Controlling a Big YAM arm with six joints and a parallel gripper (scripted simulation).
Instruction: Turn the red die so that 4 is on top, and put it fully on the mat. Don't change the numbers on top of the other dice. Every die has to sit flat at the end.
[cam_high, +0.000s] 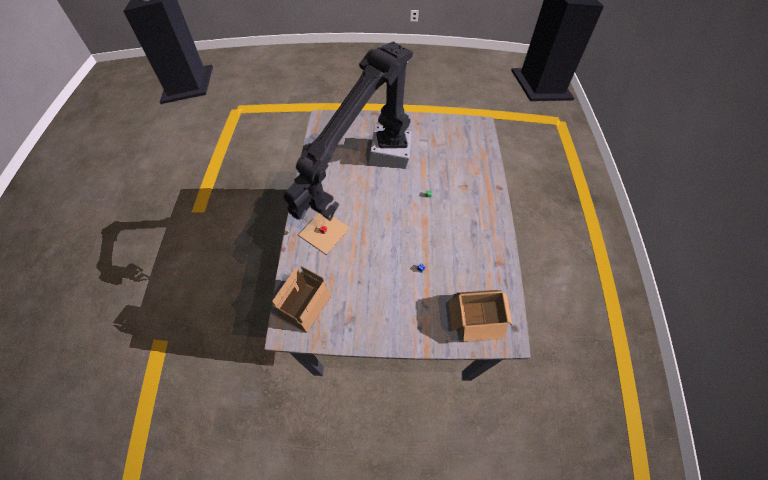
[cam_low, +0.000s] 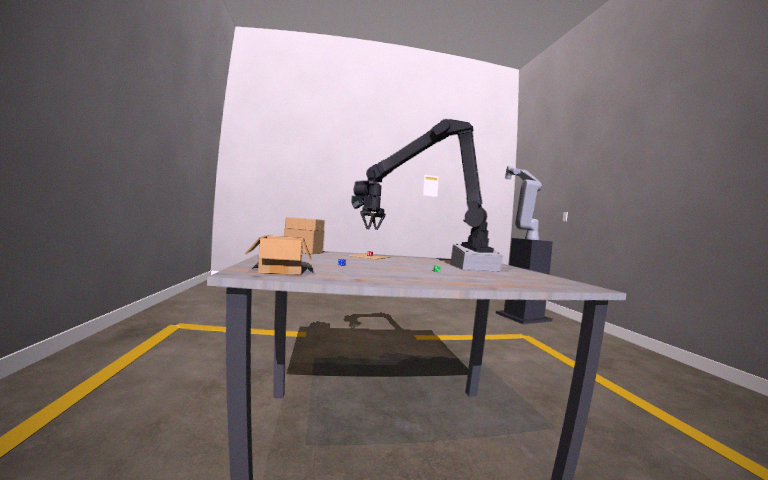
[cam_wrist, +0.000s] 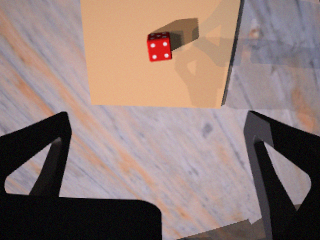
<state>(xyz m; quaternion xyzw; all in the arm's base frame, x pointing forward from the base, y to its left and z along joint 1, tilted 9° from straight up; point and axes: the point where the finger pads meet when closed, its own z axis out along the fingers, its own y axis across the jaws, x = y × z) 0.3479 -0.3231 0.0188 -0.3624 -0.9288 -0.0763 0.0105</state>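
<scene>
The red die (cam_wrist: 159, 47) sits flat on the tan mat (cam_wrist: 158, 31), near the mat's middle, with four white pips on top. It also shows in the overhead view (cam_high: 323, 229) on the mat (cam_high: 322, 234) and in the side view (cam_low: 369, 253). My gripper (cam_wrist: 157, 121) (cam_high: 316, 210) (cam_low: 372, 221) is open and empty, well above the table and pointing down, near the mat's edge closest to the arm's base. The green die (cam_high: 428, 193) (cam_low: 436, 268) and the blue die (cam_high: 420, 267) (cam_low: 342, 262) lie apart on the wooden table.
An open cardboard box (cam_high: 301, 297) stands upright at the table's front left corner. Another open box (cam_high: 482, 314) stands at the front right. The arm's base (cam_high: 389, 148) is at the back of the table. Two dark pillars stand behind the table.
</scene>
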